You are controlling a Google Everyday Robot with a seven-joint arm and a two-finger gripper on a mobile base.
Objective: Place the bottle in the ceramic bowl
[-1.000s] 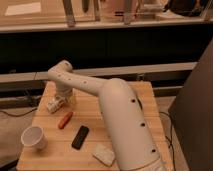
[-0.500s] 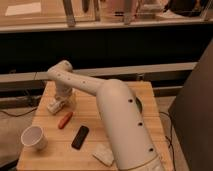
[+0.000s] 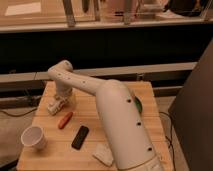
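One gripper (image 3: 60,101) down at left end of table (image 3: 55,156), right over the bottle (image 3: 53,107); open or closed, cannot tell. Green ceramic bowl (image 3: 138,105) sits well apart, mostly hidden behind the arm (image 3: 115,117).

A single camera looks from high behind the arm's base, steeply down and forward across the wooden table (image 3: 82,112), toward the dark wall and pale ledge in the upper part of the frame. It stands so near that the white arm (image 3: 120,125) fills the lower centre and covers most of the ceramic bowl (image 3: 137,104) at centre right. The gripper (image 3: 57,104) lies farther off, left of centre, low over the table's far left part.
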